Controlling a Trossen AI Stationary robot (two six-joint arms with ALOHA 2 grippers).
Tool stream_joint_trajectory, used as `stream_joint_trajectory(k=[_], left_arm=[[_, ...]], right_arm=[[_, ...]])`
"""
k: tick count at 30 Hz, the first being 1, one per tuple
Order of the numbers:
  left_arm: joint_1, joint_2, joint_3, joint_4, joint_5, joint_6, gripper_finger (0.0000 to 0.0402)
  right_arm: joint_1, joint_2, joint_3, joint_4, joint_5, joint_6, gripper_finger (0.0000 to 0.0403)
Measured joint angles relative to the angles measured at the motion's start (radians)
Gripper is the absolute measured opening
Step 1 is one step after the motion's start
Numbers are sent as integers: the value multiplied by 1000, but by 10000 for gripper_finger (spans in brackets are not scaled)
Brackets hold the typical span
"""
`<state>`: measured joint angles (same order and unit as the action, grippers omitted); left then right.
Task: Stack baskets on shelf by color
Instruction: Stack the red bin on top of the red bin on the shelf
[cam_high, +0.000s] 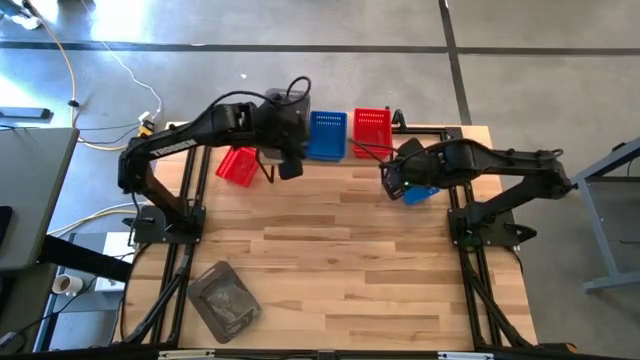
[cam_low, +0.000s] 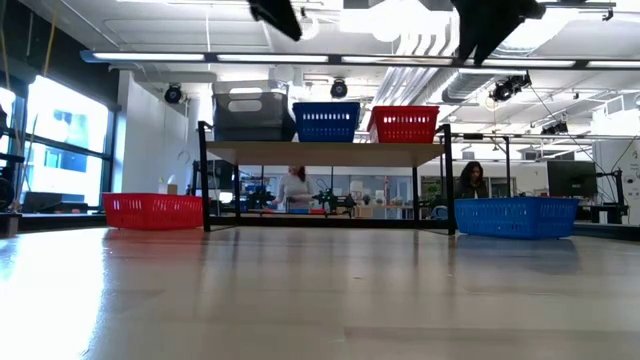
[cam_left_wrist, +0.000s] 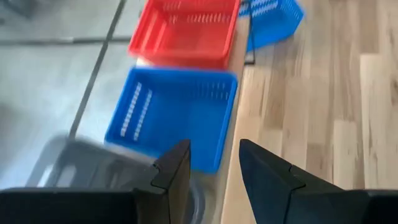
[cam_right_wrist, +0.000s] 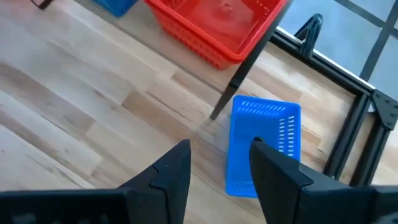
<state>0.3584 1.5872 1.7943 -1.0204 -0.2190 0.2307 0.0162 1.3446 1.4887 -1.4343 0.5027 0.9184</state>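
Note:
On the shelf (cam_low: 325, 153) at the table's far edge stand a grey basket (cam_low: 250, 115), a blue basket (cam_high: 328, 135) and a red basket (cam_high: 372, 130) in a row. My left gripper (cam_left_wrist: 211, 168) hovers open above the grey basket (cam_left_wrist: 81, 165), touching nothing. My right gripper (cam_right_wrist: 221, 165) is open above a blue basket (cam_right_wrist: 264, 143) that sits on the tabletop beside the shelf's right leg. Another red basket (cam_high: 238, 165) rests on the tabletop by the shelf's left end.
A further grey basket (cam_high: 225, 300) lies near the table's front left corner. The wide middle of the wooden tabletop (cam_high: 340, 250) holds nothing. Black frame rails (cam_right_wrist: 348, 118) run along the table's right and far edges. People show in the room beyond the table.

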Motion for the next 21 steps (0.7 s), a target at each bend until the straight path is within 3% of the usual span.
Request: stream_joint_trajectory(k=[11, 21], left_arm=[[-69, -85, -20, -152, -49, -157, 126], [-111, -270, -302, -143, -160, -354, 126]], right_arm=[[0, -56, 0, -135, 57, 105, 145], [14, -70, 0, -137, 48, 121, 145]])
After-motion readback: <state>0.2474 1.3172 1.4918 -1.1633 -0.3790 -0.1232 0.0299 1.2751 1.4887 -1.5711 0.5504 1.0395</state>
